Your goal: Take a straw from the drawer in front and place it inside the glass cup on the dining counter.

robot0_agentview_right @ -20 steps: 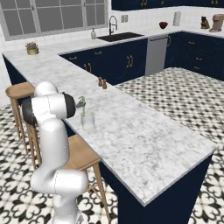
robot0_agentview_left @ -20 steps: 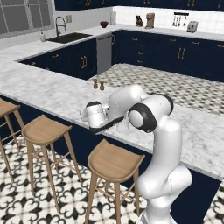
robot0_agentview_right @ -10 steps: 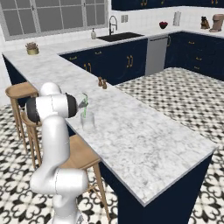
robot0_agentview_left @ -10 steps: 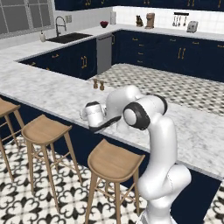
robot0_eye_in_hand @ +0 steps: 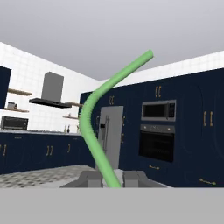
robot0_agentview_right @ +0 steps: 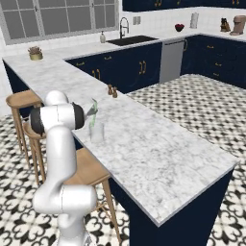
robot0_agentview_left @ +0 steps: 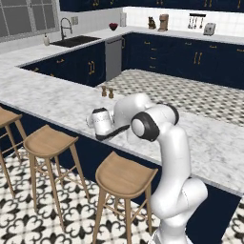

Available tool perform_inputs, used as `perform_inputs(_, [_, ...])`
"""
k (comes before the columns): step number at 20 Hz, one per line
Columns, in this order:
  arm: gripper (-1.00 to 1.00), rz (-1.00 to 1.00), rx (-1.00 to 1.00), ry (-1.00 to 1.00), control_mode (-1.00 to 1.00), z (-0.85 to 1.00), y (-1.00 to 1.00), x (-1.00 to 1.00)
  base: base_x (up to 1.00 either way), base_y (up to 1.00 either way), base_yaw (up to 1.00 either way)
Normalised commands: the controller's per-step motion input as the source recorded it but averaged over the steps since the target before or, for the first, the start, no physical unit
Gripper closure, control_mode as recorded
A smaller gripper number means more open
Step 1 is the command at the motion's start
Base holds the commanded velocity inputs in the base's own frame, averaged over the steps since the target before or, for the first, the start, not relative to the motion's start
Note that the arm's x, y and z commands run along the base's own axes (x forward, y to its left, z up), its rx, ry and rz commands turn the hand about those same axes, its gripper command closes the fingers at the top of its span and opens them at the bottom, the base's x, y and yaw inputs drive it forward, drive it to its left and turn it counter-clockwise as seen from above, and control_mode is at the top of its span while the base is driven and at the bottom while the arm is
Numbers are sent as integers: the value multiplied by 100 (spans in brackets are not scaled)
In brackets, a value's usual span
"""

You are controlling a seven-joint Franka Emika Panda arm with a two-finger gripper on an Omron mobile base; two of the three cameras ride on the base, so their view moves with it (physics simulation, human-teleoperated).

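Gripper pinching the straw around its middle, jaws narrow around it, bent tip arcing up and away in hand view. Likely feather-light, slick, easily crushed or swivelling in the pinch; gripping midway along the straight shaft looking soundest. Straw appearing at the glass cup, whether inside or just above hard telling. Cup sitting near the stool-side edge of the dining counter, smooth marble. Navy cabinets, patterned tile floor surrounding.

straw: lower end reaching below fingertips | glass cup: rim clear of arm
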Motion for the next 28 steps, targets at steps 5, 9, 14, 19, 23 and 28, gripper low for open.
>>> perform_inputs(5, [100,0,0,-5,-100,0,0,23,0,0,0])
perform_inputs(9, [100,0,0,-5,-100,0,0,29,0,0,0])
perform_inputs(14, [100,0,0,-13,-100,20,0,-2,0,0,0])
perform_inputs(19, [100,0,0,-20,-100,22,0,-28,0,0,0])
perform_inputs(23, [100,0,1,-22,-100,0,-10,-37,0,0,0])
perform_inputs(28, [100,0,4,-9,-100,-8,-31,-3,0,0,0])
